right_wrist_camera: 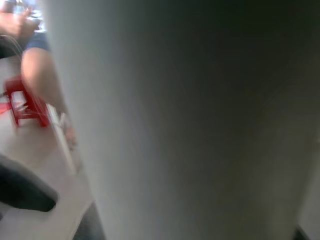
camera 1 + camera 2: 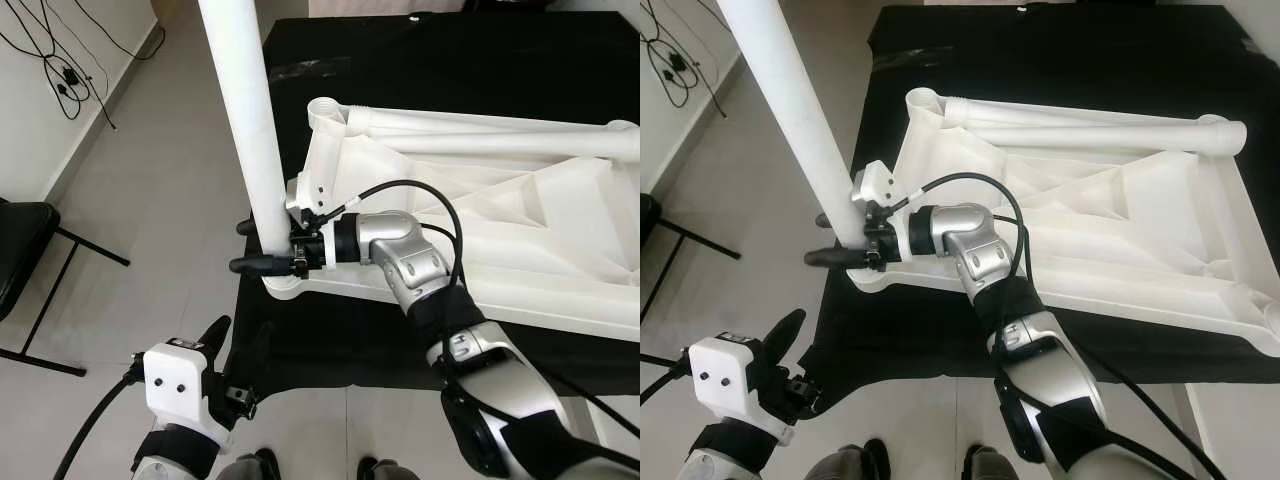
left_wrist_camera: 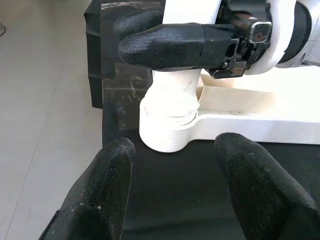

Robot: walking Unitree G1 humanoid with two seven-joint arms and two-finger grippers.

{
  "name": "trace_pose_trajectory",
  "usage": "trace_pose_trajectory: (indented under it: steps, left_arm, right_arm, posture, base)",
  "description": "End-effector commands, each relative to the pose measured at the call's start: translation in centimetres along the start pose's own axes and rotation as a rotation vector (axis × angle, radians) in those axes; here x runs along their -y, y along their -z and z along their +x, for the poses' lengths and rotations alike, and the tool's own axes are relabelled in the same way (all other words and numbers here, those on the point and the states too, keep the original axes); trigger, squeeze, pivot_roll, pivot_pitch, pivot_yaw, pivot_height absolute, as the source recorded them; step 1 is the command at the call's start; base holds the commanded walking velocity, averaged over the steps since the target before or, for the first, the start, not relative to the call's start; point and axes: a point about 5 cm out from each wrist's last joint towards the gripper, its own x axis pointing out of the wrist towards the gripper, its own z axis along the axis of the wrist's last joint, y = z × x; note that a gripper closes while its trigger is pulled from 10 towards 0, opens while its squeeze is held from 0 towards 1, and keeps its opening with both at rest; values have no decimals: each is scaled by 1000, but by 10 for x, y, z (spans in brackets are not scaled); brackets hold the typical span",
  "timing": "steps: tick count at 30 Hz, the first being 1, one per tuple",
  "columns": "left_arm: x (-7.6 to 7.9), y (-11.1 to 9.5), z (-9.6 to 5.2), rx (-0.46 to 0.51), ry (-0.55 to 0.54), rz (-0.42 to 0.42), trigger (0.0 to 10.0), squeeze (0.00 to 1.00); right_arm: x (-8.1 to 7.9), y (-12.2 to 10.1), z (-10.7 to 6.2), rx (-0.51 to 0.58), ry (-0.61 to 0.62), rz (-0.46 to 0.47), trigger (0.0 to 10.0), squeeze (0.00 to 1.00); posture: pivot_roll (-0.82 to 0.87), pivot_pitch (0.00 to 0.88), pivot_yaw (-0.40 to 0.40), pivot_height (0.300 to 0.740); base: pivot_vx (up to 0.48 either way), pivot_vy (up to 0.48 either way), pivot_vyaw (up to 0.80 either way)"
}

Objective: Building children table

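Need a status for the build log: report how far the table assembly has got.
Done: table top lies upside down on the black cloth. In hand: right tool grips an upright leg seated in the corner socket. Left: another leg lies loose on the top; left tool waits open.

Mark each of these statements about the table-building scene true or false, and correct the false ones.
1. The right gripper is closed around the white leg. True.
2. The leg lies flat on the floor. False: it stands upright in a corner socket of the tabletop.
3. The tabletop lies upside down on a black cloth. True.
4. The left gripper is also holding the leg. False: it is open and apart from the leg, low near the floor.
5. All four legs are standing. False: two other legs lie flat on the tabletop.
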Motion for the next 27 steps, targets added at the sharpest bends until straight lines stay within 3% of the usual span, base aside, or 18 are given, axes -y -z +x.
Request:
trace_pose_trajectory:
  steps: [1,12,14,15,16,17,18,19,20,24,27]
  left_arm:
    - [1,0,-3,-18,-2,5,10000,0]
    - [0,1,-1,-17,-4,4,10000,0]
    - [0,1,0,-14,-5,4,10000,0]
    - [0,1,0,-14,-5,4,10000,0]
    - [-1,1,1,-13,-5,4,10000,0]
    - [-1,1,1,-13,-5,4,10000,0]
    - [-2,1,2,-11,-6,5,10000,0]
    - [-4,1,3,-10,-3,6,10000,0]
    - [-5,3,5,-10,0,6,10000,0]
    - [-6,4,6,-10,2,6,10000,0]
    - [-7,6,9,-10,4,5,10000,0]
  right_arm:
    - [-6,1,11,4,-72,17,0,0]
    - [-1,4,-5,8,-1,-12,0,0]
    - [-4,15,-19,7,303,92,0,0]
    - [-4,15,-19,7,303,92,0,0]
    - [-10,21,-23,-1,475,135,0,0]
    - [-10,21,-23,-1,475,135,0,0]
    - [-39,34,-16,-68,657,159,0,0]
    - [-62,36,-8,-93,754,183,0,0]
    - [-72,34,-2,-95,826,185,0,0]
    - [-76,33,3,-89,843,182,0,0]
    - [-69,31,11,-66,824,169,0,0]
  posture:
    - [135,278,-6,740]
    - [110,269,-8,740]
    - [97,268,-17,740]
    - [97,268,-17,740]
    - [89,269,-24,740]
    - [89,269,-24,740]
    - [70,271,-9,740]
    - [59,268,-1,740]
    - [49,246,4,740]
    - [49,242,4,740]
    - [58,223,-4,740]
  base:
    - [0,0,0]
    - [0,0,0]
    - [0,0,0]
    - [0,0,0]
    - [0,0,0]
    - [0,0,0]
    - [0,0,0]
    - [0,0,0]
    - [0,0,0]
    - [0,0,0]
    - [0,0,0]
